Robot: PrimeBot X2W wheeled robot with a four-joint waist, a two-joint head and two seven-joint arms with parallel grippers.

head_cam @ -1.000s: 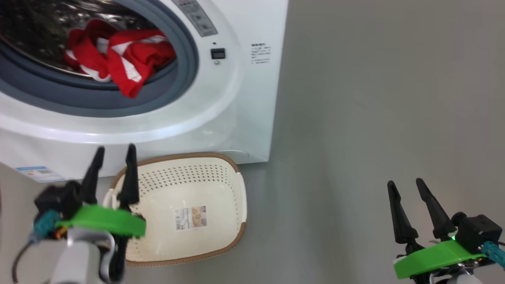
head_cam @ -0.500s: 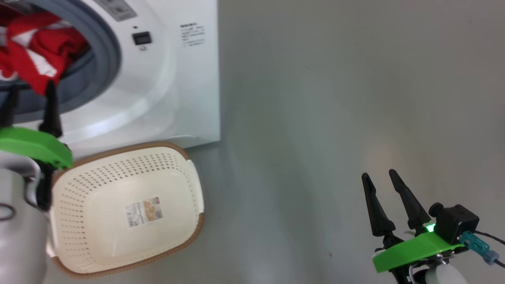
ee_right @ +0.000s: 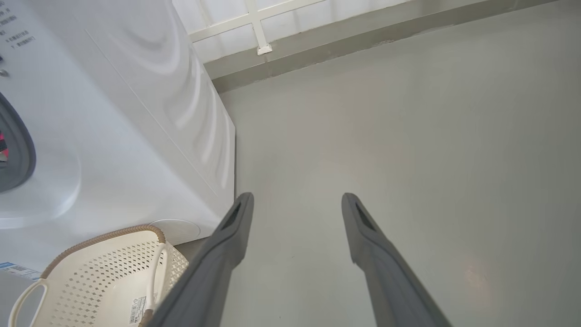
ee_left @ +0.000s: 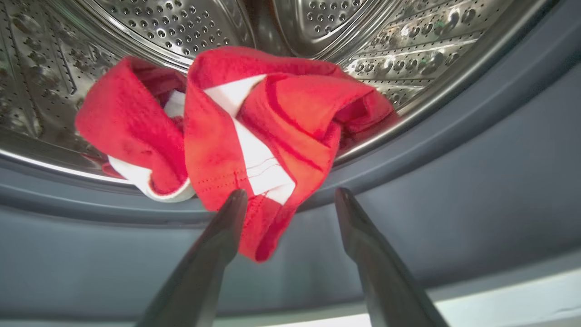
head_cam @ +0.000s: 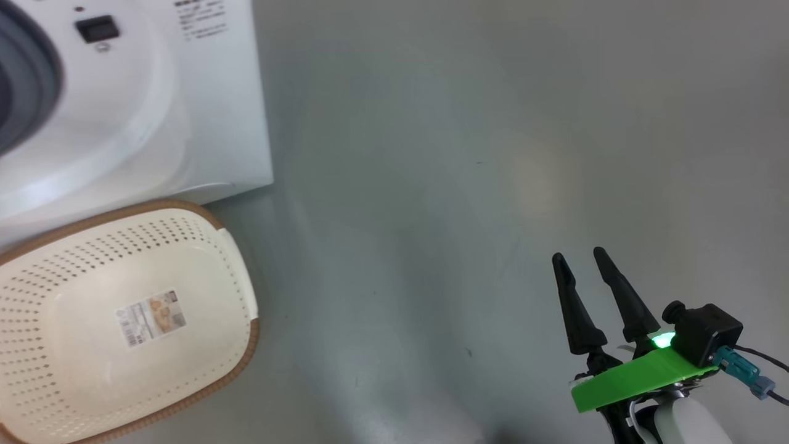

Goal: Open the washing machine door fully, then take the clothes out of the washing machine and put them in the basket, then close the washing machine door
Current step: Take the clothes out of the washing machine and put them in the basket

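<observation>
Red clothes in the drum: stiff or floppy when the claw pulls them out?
Probably floppy: the red clothes lie crumpled in soft folds, one corner drooping over the grey seal. Thin stitched fabric, so likely light; it should sag from the left claw, perhaps dragging on that seal.

the head view's top and left edges cut off the washing machine (head_cam: 185,111), its left and bottom the basket (head_cam: 203,246); the basket's paper label (head_cam: 151,319) is unreadably small.
</observation>
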